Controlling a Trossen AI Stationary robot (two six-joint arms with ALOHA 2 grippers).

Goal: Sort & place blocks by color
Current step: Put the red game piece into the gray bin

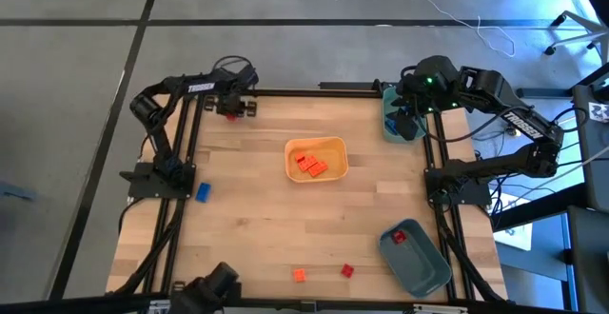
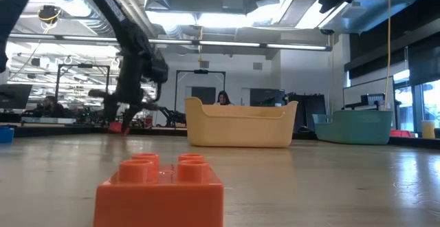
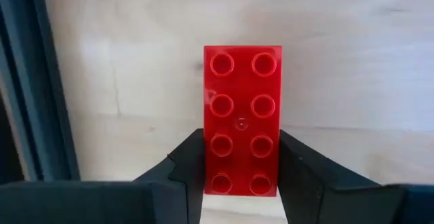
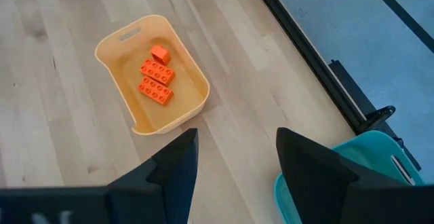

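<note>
At the table's far left corner my left gripper [image 1: 234, 105] [image 2: 126, 114] is shut on a red block [image 3: 242, 95], a two-by-four brick with its studs facing the wrist camera. High at the far right, my right gripper [image 4: 237, 176] [image 1: 407, 114] stands open, with nothing between its fingers. A yellow tray [image 1: 333, 147] in the middle holds three orange blocks [image 4: 156, 75]. Loose on the wood lie a blue block [image 1: 202, 192], an orange block [image 1: 299, 275] [image 2: 161, 189] and a red block [image 1: 347, 270]. My left gripper pinches the red block's two long sides [image 3: 210, 173] between its two fingers, on the half nearer the wrist. The fingers [image 3: 186, 170] come from above, pointing steeply down, and lie across the block. The block's other half sticks out past the fingertips; whether it clears the table I cannot tell.
A teal bin [image 1: 423, 268] at the near right corner holds one red block [image 1: 399, 236]. A second teal bin [image 1: 390, 124] [image 2: 354, 127] stands at the far right under my right arm. Dark frame rails [image 1: 186, 162] run along both table sides. People sit in the room beyond.
</note>
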